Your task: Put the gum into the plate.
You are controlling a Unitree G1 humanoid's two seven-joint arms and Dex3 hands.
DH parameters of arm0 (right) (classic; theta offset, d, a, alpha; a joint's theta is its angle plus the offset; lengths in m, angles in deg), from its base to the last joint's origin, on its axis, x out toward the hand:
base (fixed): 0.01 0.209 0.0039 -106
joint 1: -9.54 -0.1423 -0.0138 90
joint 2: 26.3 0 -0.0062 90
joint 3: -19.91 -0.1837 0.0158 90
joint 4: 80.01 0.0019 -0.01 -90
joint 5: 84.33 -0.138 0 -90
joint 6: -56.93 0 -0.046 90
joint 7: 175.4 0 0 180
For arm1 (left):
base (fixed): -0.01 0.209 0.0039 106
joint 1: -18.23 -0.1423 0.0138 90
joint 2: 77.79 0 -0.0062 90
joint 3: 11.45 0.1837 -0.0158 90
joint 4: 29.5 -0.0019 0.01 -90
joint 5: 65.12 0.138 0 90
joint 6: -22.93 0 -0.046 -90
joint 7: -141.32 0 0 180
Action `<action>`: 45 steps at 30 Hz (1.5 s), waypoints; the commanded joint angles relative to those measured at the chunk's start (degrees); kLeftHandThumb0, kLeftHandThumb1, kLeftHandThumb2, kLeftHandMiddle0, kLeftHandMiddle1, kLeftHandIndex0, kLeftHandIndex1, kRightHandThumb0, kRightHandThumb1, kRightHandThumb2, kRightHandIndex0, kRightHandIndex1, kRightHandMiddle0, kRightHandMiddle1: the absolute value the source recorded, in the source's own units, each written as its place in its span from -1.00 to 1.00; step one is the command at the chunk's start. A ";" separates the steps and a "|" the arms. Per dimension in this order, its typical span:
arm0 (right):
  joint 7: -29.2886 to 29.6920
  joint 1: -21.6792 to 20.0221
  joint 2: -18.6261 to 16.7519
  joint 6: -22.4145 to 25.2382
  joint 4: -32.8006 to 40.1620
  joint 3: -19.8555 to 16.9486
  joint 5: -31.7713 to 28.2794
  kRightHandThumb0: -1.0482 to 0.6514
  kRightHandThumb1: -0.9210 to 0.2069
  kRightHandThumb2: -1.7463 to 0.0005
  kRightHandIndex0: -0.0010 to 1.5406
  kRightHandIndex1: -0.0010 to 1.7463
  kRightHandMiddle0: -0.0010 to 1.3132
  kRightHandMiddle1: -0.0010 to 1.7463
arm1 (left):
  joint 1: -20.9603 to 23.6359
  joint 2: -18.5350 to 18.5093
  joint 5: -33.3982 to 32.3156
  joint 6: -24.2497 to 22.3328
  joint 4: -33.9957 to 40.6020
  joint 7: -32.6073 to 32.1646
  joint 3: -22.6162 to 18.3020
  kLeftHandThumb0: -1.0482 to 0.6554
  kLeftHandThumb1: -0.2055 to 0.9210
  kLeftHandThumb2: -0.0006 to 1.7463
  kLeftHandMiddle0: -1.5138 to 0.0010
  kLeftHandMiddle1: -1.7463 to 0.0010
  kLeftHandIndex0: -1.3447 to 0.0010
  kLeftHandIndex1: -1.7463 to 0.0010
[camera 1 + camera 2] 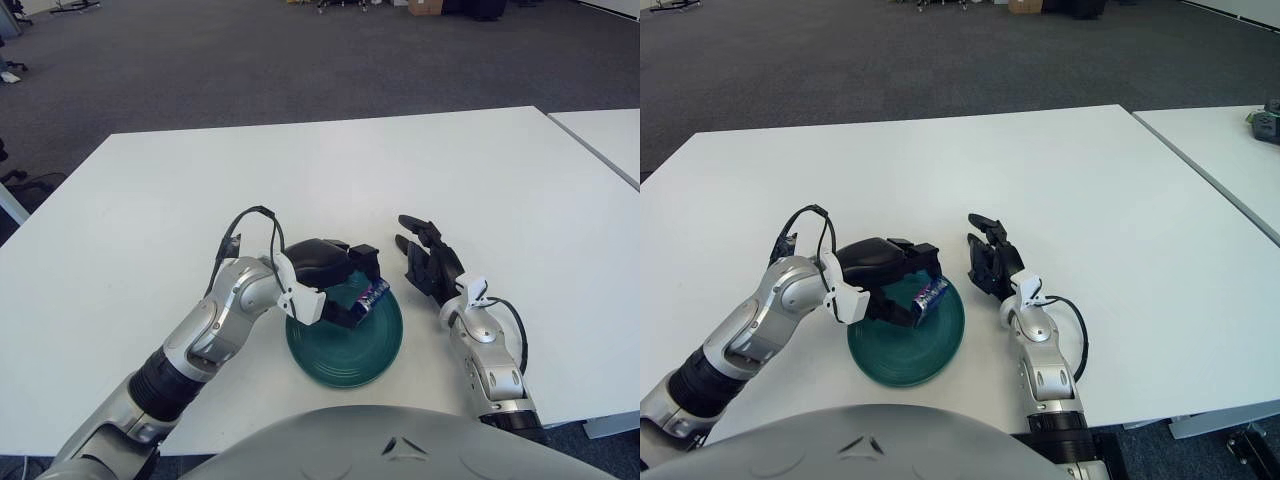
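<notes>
The dark green plate (345, 352) sits near the table's front edge. The gum (371, 296), a small blue and purple pack, lies tilted inside the plate's far right part. My left hand (352, 285) hovers over the plate's far left side. Its fingers (363, 251) are spread, and the gum shows just past their tips, with no finger closed around it. My right hand (428, 265) shows to the right of the plate with its dark fingers held loosely open and nothing in them.
The white table (330, 170) stretches far and wide beyond the plate. A second white table (610, 135) stands at the right, across a narrow gap. Grey carpet lies behind.
</notes>
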 commanded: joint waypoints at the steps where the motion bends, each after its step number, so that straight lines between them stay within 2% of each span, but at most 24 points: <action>1: 0.19 0.21 -0.02 1.63 -2.41 -0.64 -0.20 -0.64 -1.00 0.02 -0.61 -0.97 -1.00 -0.29 | 1.95 -1.93 -0.43 -0.83 0.81 3.41 -0.23 -0.99 1.00 -0.41 0.65 0.48 1.00 -0.18; 6: -0.26 0.21 0.12 1.06 -2.74 -0.61 -0.15 -0.66 -1.00 0.01 -0.57 -0.96 -1.00 -0.29 | 2.89 -3.55 -1.96 -0.12 1.30 6.73 -0.47 -1.00 1.00 -0.52 0.70 0.59 1.00 -0.12; 12: -0.44 -0.03 0.23 1.06 -2.91 -0.67 -0.05 -0.65 -1.00 0.01 -0.56 -0.96 -1.00 -0.32 | 4.05 -4.40 -3.06 -0.28 1.16 9.34 -0.34 -1.00 1.00 -0.65 0.70 0.73 1.00 0.07; 17: -0.46 -0.18 0.20 1.39 -2.92 -0.71 -0.09 -0.65 -1.00 0.00 -0.57 -0.98 -1.00 -0.35 | 4.42 -5.15 -4.39 -1.98 1.88 12.03 -0.84 -1.00 1.00 -0.69 0.84 0.92 1.00 0.59; 18: -0.49 -0.19 0.17 1.53 -2.86 -0.71 -0.14 -0.65 -1.00 0.00 -0.57 -0.98 -1.00 -0.35 | 4.43 -5.30 -4.67 -2.46 2.13 12.45 -1.03 -1.00 1.00 -0.69 0.86 0.93 1.00 0.62; 20: -0.55 -0.18 0.12 1.76 -2.74 -0.71 -0.20 -0.65 -1.00 0.01 -0.58 -0.98 -1.00 -0.36 | 4.00 -5.52 -5.04 -3.25 2.68 12.45 -1.73 -1.00 1.00 -0.65 0.94 0.97 1.00 0.82; 22: -0.55 -0.19 0.08 1.90 -2.66 -0.70 -0.18 -0.65 -1.00 0.01 -0.57 -0.98 -1.00 -0.37 | 3.11 -5.70 -5.86 -3.87 3.14 11.69 -3.09 -1.00 1.00 -0.62 0.97 0.99 1.00 0.91; 26: -0.49 -0.29 0.06 2.05 -2.65 -0.65 -0.04 -0.65 -1.00 0.01 -0.56 -0.98 -1.00 -0.37 | 0.30 -6.33 -10.94 -4.39 3.04 9.16 -8.94 -1.00 1.00 -0.61 0.99 1.00 1.00 0.98; 31: -0.62 -0.23 0.18 1.93 -2.67 -0.69 -0.06 -0.66 -1.00 0.01 -0.56 -0.98 -1.00 -0.38 | -1.62 -2.84 -19.27 -12.13 1.33 5.61 -17.50 -1.00 1.00 -0.65 1.00 1.00 1.00 1.00; 34: -0.81 -0.04 0.26 1.95 -2.49 -0.78 -0.24 -0.66 -1.00 0.01 -0.57 -0.99 -1.00 -0.39 | -3.11 -1.80 -21.43 -14.32 1.08 1.99 -21.57 -1.00 1.00 -0.63 1.00 1.00 1.00 1.00; 36: -0.99 0.06 0.20 1.76 -2.55 -0.93 -0.55 -0.66 -1.00 0.01 -0.56 -0.98 -1.00 -0.38 | -6.11 3.28 -21.15 -16.07 1.45 -5.49 -23.30 -1.00 1.00 -0.57 1.00 1.00 1.00 1.00; 38: -1.17 0.07 0.07 1.54 -2.75 -1.09 -0.89 -0.67 -1.00 0.02 -0.54 -0.98 -1.00 -0.36 | -9.11 8.81 -21.30 -15.46 -0.05 -13.37 -24.48 -1.00 1.00 -0.50 1.00 1.00 1.00 1.00; 39: -1.32 0.18 0.03 1.47 -2.72 -1.13 -1.09 -0.67 -1.00 0.02 -0.54 -0.98 -1.00 -0.36 | -10.59 12.15 -23.33 -15.97 -0.12 -16.34 -26.05 -1.00 1.00 -0.49 1.00 1.00 1.00 1.00; 40: -1.56 0.34 0.03 1.47 -2.62 -1.10 -1.30 -0.67 -1.00 0.02 -0.53 -0.98 -1.00 -0.35 | -13.13 18.06 -26.79 -16.67 0.34 -20.72 -28.28 -1.00 1.00 -0.43 1.00 1.00 1.00 1.00; 42: -1.88 0.57 0.04 1.57 -2.39 -0.98 -1.50 -0.67 -1.00 0.02 -0.53 -0.98 -1.00 -0.34 | -17.11 26.69 -31.22 -18.16 2.61 -27.35 -30.89 -1.00 1.00 -0.33 1.00 1.00 1.00 1.00; 45: -2.11 0.82 0.03 1.85 -1.95 -0.81 -1.53 -0.68 -1.00 0.02 -0.54 -0.98 -1.00 -0.34 | -20.97 33.45 -32.31 -19.94 6.32 -34.13 -31.71 -1.00 1.00 -0.15 1.00 1.00 1.00 1.00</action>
